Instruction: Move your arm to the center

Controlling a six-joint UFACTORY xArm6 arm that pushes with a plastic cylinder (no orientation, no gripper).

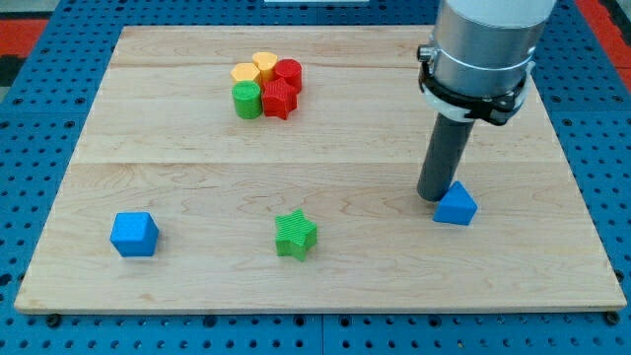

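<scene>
My tip (435, 196) rests on the wooden board (315, 168) at the view's right, touching or just beside the left of a blue triangular block (456, 205). A green star block (295, 235) lies at the bottom centre. A blue cube (133, 234) sits at the bottom left. A cluster sits at the top centre-left: two yellow blocks (255, 68), a red cylinder (288, 72), a red star (279, 99) and a green cylinder (246, 100), all touching.
The board lies on a blue perforated table (39, 118). The arm's grey body (480, 49) hangs over the board's top right part.
</scene>
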